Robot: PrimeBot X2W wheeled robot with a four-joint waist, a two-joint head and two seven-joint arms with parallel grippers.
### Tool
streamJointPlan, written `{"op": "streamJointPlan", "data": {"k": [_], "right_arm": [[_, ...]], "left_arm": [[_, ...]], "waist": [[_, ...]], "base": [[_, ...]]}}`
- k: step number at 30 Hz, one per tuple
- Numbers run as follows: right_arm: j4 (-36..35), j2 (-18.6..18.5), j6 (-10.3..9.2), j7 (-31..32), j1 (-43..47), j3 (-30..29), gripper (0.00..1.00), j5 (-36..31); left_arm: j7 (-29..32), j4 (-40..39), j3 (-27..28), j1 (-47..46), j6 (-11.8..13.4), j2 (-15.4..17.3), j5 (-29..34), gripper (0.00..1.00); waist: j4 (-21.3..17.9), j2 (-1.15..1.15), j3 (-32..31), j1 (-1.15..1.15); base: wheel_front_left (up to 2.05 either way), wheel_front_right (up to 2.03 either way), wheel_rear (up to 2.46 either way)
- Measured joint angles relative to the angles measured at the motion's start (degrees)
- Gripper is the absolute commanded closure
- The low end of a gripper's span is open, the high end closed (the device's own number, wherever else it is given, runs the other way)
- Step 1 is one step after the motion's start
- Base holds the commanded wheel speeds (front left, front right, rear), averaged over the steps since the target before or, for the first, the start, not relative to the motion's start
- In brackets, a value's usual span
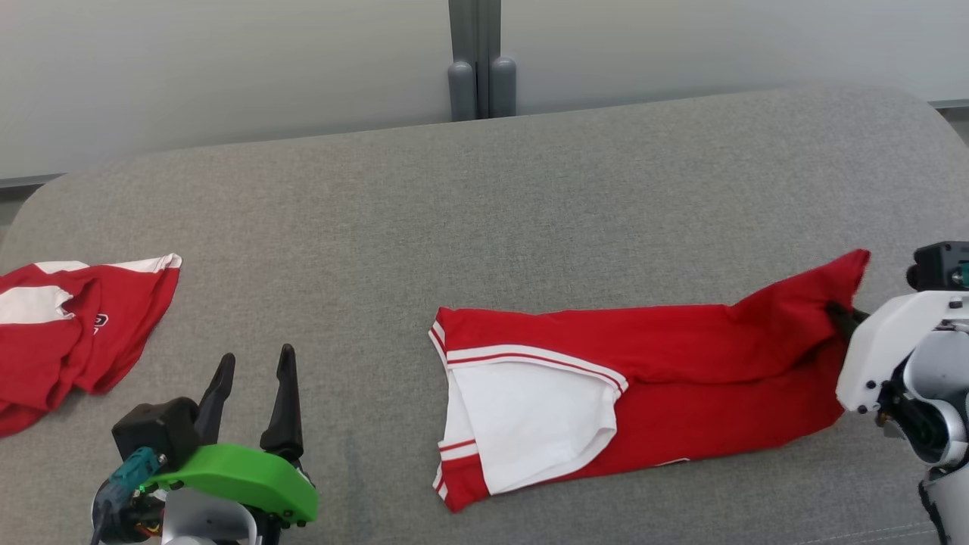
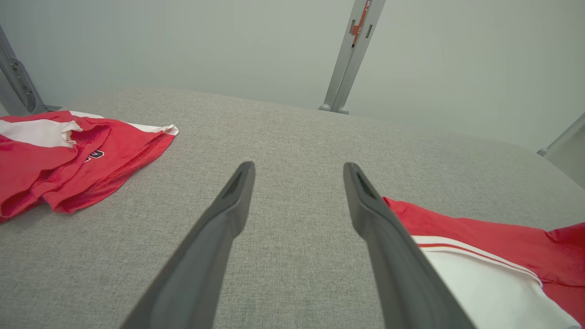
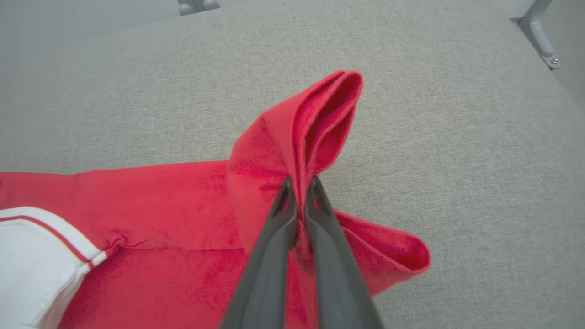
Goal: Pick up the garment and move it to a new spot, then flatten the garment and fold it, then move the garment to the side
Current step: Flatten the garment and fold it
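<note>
On the grey padded surface, nearer to us than the grey post at its far edge and mostly to the right of that post, we see the red and white garment lying folded into a long strip. Its white panel with red stripes sits at the end nearest the post; its plain red end reaches farthest to the post's right. We have our right gripper clamped on that red end, fingers pressed together, with a ridge of cloth pinched between them and standing up in a fold. Our left gripper hovers well to the left of the post, fingers spread wide, holding nothing. Farther left of the post lies a second red and white garment, crumpled, apart from our left gripper.
</note>
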Motion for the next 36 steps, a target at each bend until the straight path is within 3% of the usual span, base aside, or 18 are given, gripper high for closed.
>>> {"op": "streamJointPlan", "data": {"k": [7, 14, 23, 33, 35, 36], "right_arm": [[-11.70, 4.17, 0.00, 5.24, 2.20, 6.56, 1.00, 4.10], [-14.24, 8.95, 0.00, 6.94, 2.43, 13.08, 1.00, 6.15], [-6.39, 14.37, -0.03, 3.33, -0.72, 19.29, 1.00, 7.82], [5.33, 15.47, -0.03, -3.16, -5.48, 24.73, 1.00, 9.70], [6.68, 15.51, -0.03, -4.94, -6.28, 26.18, 0.42, 11.47], [7.33, 15.52, -0.03, -5.78, -6.81, 27.00, 0.00, 12.10]], "left_arm": [[-0.02, 0.69, -0.54, -0.08, -0.42, -0.32, -0.30, 0.00], [-0.35, 1.49, -0.98, -1.03, -0.98, -0.53, -0.43, 0.00], [-0.81, 2.52, -1.80, -2.63, -1.29, -1.40, -0.47, 0.00], [-1.55, 4.01, -2.12, -3.70, -1.19, -2.31, -0.51, 0.00], [-1.83, 4.26, -2.20, -3.75, -1.16, -2.58, -0.62, 0.00], [-1.88, 4.35, -2.27, -3.77, -1.16, -2.72, -0.67, 0.00]], "waist": [[1.52, 0.00, -0.12, 0.00], [4.30, 0.00, 0.38, 0.00], [7.89, 0.00, 1.70, 0.00], [10.42, 0.00, 2.52, 0.00], [10.48, 0.00, 2.44, 0.00], [10.47, 0.00, 2.41, 0.00]], "base": [[0.00, 0.00, 0.00], [0.00, 0.00, 0.00], [0.00, 0.00, 0.00], [0.00, 0.00, 0.00], [0.00, 0.00, 0.00], [0.00, 0.00, 0.00]]}}
